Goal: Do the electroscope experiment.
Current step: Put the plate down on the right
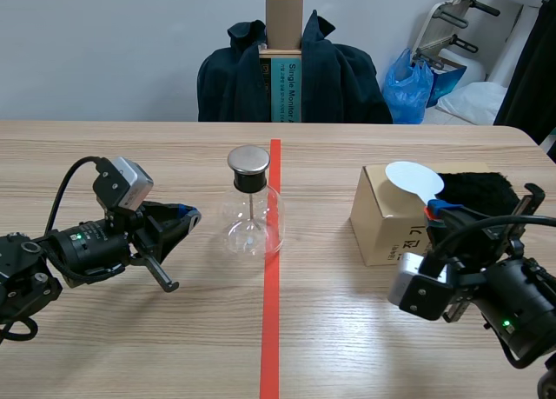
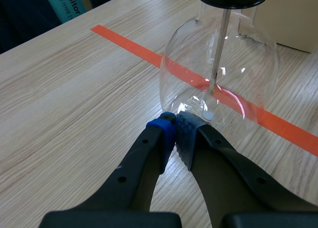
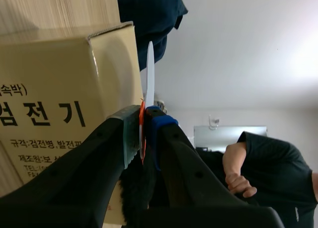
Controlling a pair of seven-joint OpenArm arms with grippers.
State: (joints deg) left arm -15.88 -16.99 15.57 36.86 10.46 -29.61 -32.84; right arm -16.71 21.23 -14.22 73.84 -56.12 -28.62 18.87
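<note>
Left jaws clenched empty at glass flask [image 2: 218,74]; right jaws grasp white disc [image 1: 414,180]; box [image 3: 59,79] reads "검전기".

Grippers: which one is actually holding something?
The right gripper, shut on the white disc paddle. The left gripper is shut on nothing, tips by the glass flask.

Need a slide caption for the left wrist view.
Left gripper, fingers shut on nothing, tips close to the glass flask's base.

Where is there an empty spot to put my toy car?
Bare wood: between the flask and the box, the near table between the arms, and the far edge. Crowded: at the box, where the right jaws hold a white disc, and beside the flask, by the left jaws.
</note>
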